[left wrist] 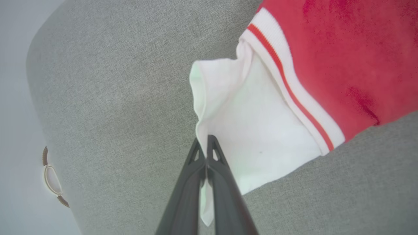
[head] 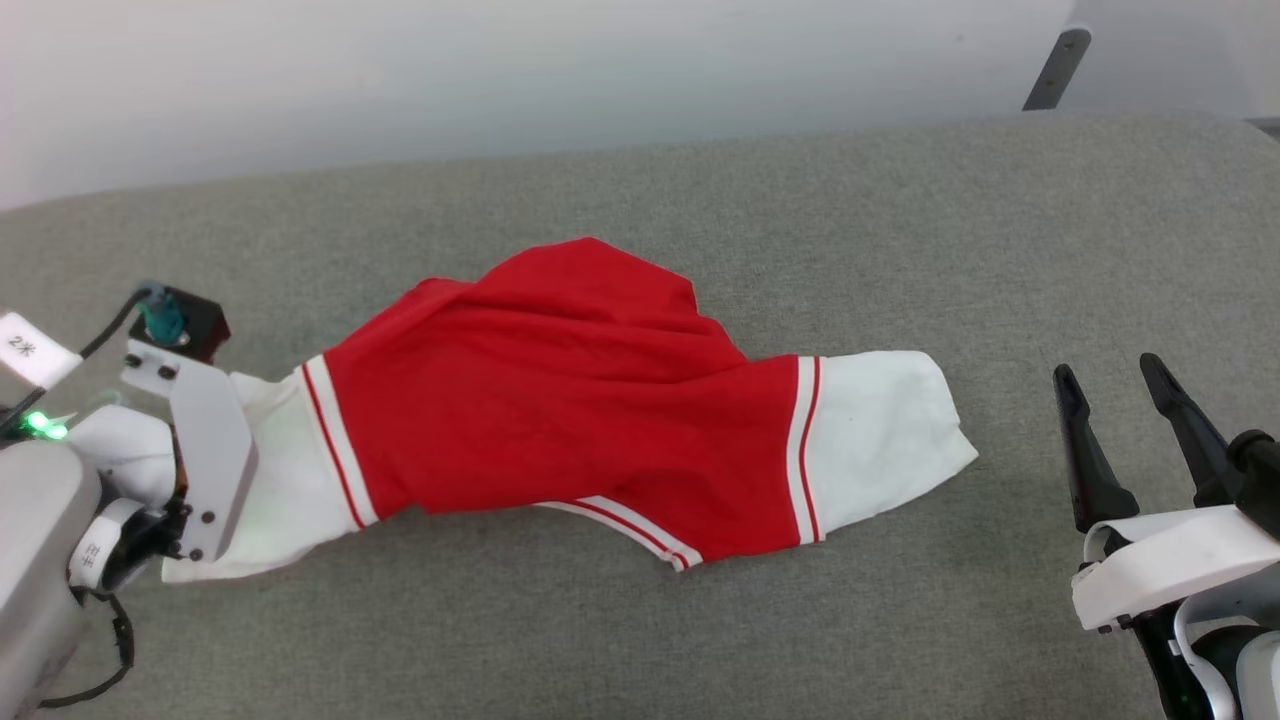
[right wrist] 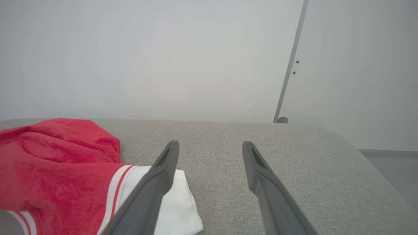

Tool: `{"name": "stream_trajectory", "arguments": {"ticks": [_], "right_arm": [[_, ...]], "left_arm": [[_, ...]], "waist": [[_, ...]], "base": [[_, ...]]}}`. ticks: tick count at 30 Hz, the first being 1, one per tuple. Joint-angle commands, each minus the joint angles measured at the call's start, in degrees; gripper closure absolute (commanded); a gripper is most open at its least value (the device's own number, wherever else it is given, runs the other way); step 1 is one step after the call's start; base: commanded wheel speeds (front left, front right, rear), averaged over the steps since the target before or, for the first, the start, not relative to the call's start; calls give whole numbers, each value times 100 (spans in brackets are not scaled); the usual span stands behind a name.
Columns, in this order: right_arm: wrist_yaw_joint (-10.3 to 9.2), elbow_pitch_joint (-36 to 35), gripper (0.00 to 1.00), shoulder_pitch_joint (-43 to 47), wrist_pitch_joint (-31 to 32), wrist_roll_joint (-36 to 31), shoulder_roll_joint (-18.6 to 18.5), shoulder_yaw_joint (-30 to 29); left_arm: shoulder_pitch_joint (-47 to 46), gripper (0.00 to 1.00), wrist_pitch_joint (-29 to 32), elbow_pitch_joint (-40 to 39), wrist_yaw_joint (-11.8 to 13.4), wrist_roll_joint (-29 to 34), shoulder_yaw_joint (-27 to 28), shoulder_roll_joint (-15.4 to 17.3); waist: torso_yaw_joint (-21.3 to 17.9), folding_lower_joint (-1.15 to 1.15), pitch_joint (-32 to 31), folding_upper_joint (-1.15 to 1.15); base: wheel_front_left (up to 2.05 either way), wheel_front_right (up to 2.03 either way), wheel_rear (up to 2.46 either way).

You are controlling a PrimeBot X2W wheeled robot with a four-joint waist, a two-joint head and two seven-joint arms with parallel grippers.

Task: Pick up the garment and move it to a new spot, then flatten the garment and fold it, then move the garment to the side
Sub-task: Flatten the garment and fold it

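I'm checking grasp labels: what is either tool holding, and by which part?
The left tool is shut on the garment, pinching the edge of its white sleeve. The right tool is open and holds nothing.

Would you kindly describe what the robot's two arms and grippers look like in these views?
The left gripper and right gripper each have two long, dark, tapering fingers with hollowed tips. The right gripper's base is a white housing. The pale grey left arm carries a white screwed bracket, a black box with a teal plug, a black cable, a white printed tag and a green light.
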Motion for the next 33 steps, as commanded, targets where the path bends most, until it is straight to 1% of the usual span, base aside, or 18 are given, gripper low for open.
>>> {"name": "stream_trajectory", "arguments": {"ticks": [1,6,7,8,9,11,12,13,18,23,28,33], "right_arm": [[-6,-28,0,62,12,12,-22,9],[-6,-51,0,-15,22,32,-60,5],[-6,-49,0,-32,19,40,-70,2],[-6,-49,0,-40,16,44,-69,2],[-6,-49,0,-46,17,43,-68,3],[-6,-47,0,-60,25,44,-69,8],[-6,-46,0,-63,29,41,-68,12],[-6,-45,0,-65,30,34,-64,18],[-6,-38,0,8,54,1,-68,-24],[-6,-4,0,102,59,5,-64,-34],[-6,6,0,146,51,30,-39,12],[-6,-20,0,224,21,39,-29,60]], "left_arm": [[-29,100,-45,78,-15,28,0,0],[-68,100,-395,507,-123,88,-29,-181],[-94,81,-517,615,-127,99,-13,-232],[-103,84,-636,737,-136,99,-1,-294],[-108,82,-756,856,-165,116,-1,-360],[-142,30,-995,1099,-184,112,44,-465],[-163,10,-1096,1198,-198,101,62,-511],[-178,0,-1177,1308,-193,96,80,-532],[-239,0,-1440,1570,-294,22,132,-660],[-158,0,-1529,1505,-346,-9,100,-717],[63,0,-1470,1331,-319,-194,134,-733],[392,0,-1410,1224,-245,-443,211,-667]], "waist": [[-35,0,50,0],[-127,0,167,0],[-138,0,185,0],[-147,0,197,0],[-154,0,206,0],[-165,0,218,0],[-166,0,217,0],[-164,0,212,0],[-56,0,97,0],[126,0,-119,0],[274,0,-370,0],[308,0,-566,0]], "base": [[0,0,0],[0,0,0],[0,0,0],[0,0,0],[0,0,0],[0,0,0],[0,0,0],[0,0,0],[0,0,0],[0,0,0],[0,0,0],[0,0,0]]}}
